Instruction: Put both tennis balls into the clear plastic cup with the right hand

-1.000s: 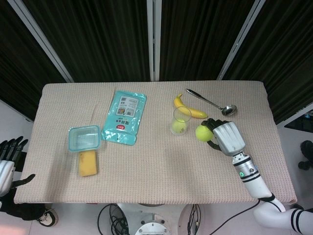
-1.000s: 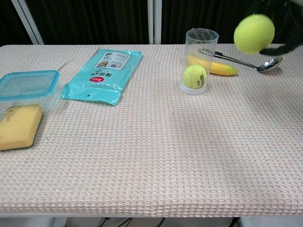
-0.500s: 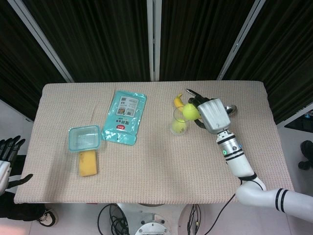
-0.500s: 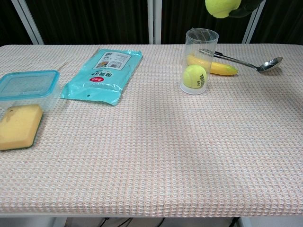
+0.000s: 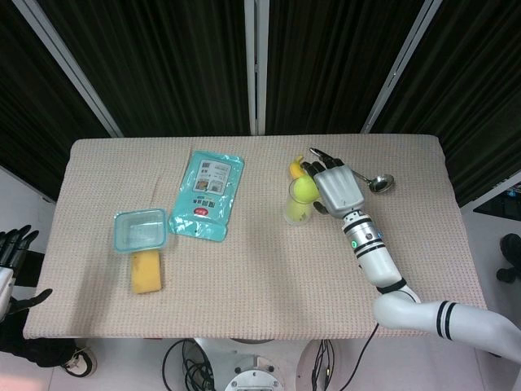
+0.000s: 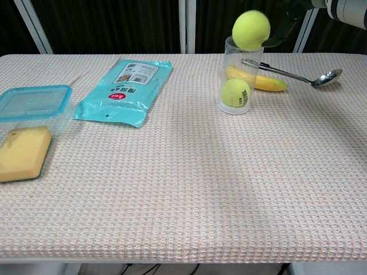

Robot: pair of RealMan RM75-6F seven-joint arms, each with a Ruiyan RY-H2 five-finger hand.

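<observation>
My right hand (image 5: 334, 186) is letting go of the second tennis ball (image 6: 251, 30) just over the mouth of the upright clear plastic cup (image 6: 239, 80), its long axis vertical, the first ball (image 6: 236, 93) already at the bottom. Next: let the ball drop in, then draw the hand away. My left hand (image 5: 11, 247) hangs empty, fingers apart.

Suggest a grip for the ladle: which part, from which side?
Take the ladle by the middle of its handle, coming from above with fingers across it. It lies flat on the table, bowl toward the right edge. The handle's far end lies behind the banana close to the cup, where the right hand is letting go of a ball, so that end is crowded.
</observation>
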